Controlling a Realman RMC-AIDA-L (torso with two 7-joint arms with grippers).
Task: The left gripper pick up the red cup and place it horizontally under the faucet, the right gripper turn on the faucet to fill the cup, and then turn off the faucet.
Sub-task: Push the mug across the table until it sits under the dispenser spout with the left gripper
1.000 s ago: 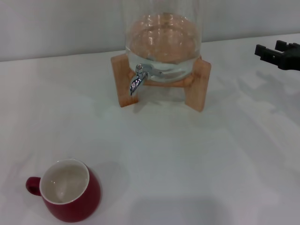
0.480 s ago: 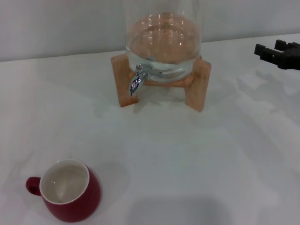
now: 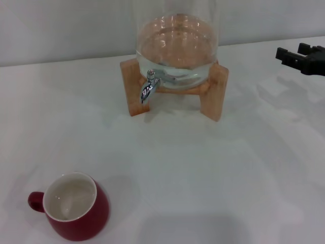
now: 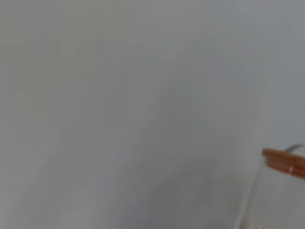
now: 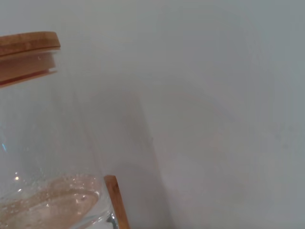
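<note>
- White tabletop (image 3: 213,173) fills the head view, with a pale grey wall (image 3: 61,30) rising behind its far edge.
- The red cup (image 3: 71,207) stands upright at the near left of the table, white inside showing, its small loop handle pointing left.
- No claw is near the cup: it sits by itself, well apart from everything else.
- The faucet (image 3: 148,86) is far from the cup, toward the far middle of the table; its chrome spout curves down and its short lever sits on top.
- It is fixed to the front of a glass water jar (image 3: 176,43), which holds water in its lower part.
- The jar rests in a wooden stand (image 3: 215,91) whose legs touch the table; the spout hangs above bare tabletop just beside the stand's left front leg.
- The right gripper (image 3: 293,57) hovers at the far right edge, well apart from the faucet and above the table; its two black prongs point left with a wide gap between them, holding nothing.
- The left gripper does not show anywhere; its wrist view gives only the wall and a corner of the jar's wooden lid (image 4: 286,162).
- The right wrist view shows the lid and the jar's glass side.
</note>
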